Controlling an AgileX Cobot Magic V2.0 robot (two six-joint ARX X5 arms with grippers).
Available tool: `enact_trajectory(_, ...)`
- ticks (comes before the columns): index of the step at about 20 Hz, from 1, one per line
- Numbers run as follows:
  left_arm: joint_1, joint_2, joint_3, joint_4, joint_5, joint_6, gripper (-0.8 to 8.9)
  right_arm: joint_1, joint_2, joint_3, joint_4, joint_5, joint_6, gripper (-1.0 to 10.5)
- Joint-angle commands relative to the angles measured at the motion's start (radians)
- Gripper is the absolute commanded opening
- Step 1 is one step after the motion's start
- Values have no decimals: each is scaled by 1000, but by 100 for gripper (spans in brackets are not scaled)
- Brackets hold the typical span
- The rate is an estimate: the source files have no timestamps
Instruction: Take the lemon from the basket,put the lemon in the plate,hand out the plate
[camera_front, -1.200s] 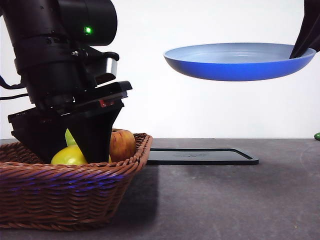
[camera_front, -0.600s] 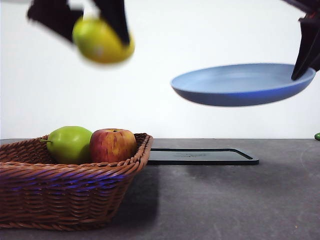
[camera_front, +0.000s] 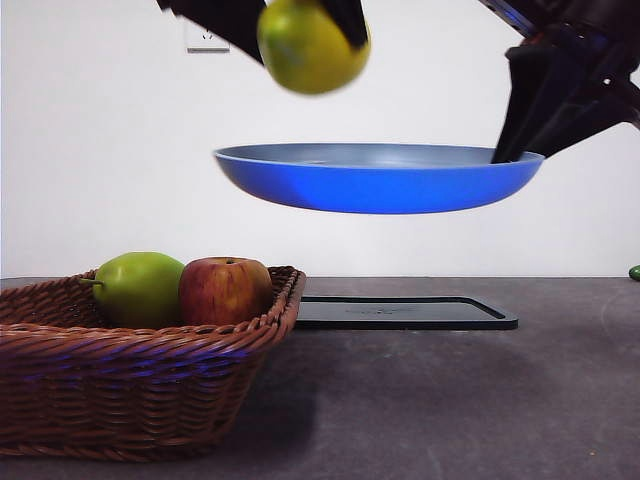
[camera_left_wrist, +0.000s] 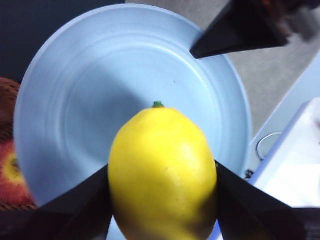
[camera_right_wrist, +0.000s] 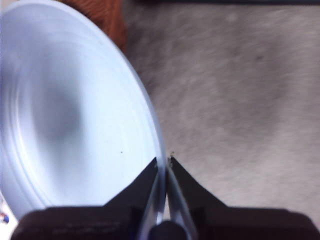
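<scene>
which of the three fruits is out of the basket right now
The lemon: the left gripper holds it in the air above the plate. The green fruit and apple lie in the basket.

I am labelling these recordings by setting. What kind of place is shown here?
Probably a robot test bench: a plain white wall, a dark table, and staged props, a basket of fruit and a black tray.

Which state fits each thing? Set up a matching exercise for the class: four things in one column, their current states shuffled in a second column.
Things:
1. oval yellow lemon
2. round blue plate
3. red-yellow apple
4. flat black tray

States:
A. lying on the table
B. resting in the brown wicker basket
C. gripped by the left hand, above the plate
D. held in the air at its rim by the right hand

Pairs: 1-C, 2-D, 3-B, 4-A
</scene>
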Motion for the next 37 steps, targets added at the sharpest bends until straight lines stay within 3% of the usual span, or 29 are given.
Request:
enact_trajectory(1, -16, 42, 13, 12, -8, 20, 167, 19, 10, 24, 13, -8, 20, 4)
enact_trajectory(12, -38, 124, 13, 6, -50, 58, 265, 37, 10, 24, 12, -63, 36, 4)
enact_trajectory(16, -38, 124, 13, 3, -49, 51, 455, 37, 10, 24, 12, -63, 35, 4)
enact_trajectory(23, -38, 117, 37, -12, -49, 49, 455, 33, 35, 24, 20, -60, 29, 4)
enact_trajectory(29, -37, 108, 238, -153, -53, 72, 455, -50, 154, 42, 66, -60, 28, 4)
enact_trajectory(37, -37, 108, 315, -269, -53, 103, 454, -184, 414, 287, 57, -62, 18, 4)
